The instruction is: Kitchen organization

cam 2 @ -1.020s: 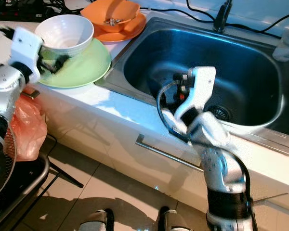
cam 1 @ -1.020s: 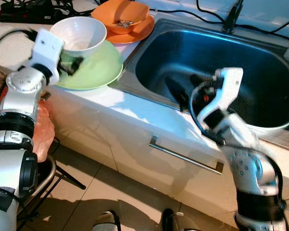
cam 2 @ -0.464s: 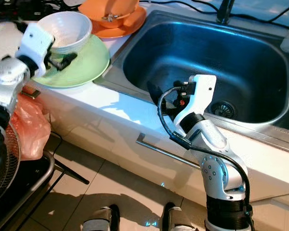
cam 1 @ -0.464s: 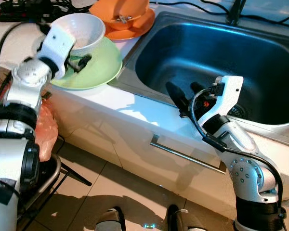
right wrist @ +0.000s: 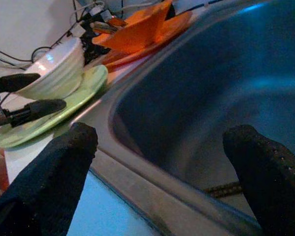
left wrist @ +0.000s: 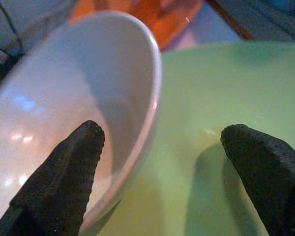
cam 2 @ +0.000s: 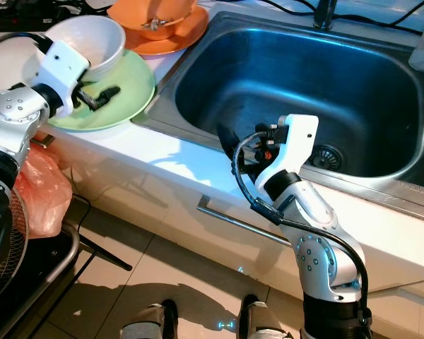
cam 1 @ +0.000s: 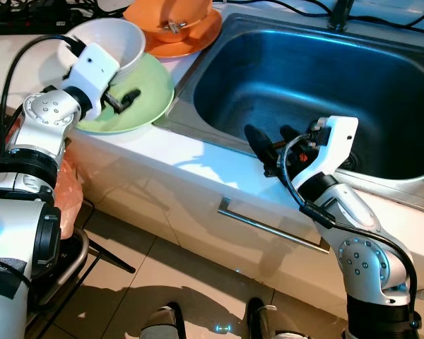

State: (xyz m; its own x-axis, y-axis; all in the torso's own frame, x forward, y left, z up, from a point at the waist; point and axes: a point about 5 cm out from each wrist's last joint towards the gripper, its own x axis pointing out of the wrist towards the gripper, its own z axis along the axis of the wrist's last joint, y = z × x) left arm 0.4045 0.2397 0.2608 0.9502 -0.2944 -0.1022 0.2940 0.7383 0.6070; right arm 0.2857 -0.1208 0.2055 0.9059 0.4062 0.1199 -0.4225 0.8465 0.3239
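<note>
Both grippers gape — left gripper straddling white bowl rim.

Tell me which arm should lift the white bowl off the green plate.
Left. The left gripper has its jaws open astride the rim of the white bowl on the green plate. The right gripper hangs open at the sink front edge.

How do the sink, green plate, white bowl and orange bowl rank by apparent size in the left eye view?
1. Sink, by far the largest.
2. Green plate.
3. White bowl.
4. Orange bowl, though the frame's top edge cuts it off, so its place against the white bowl is unsure.
</note>
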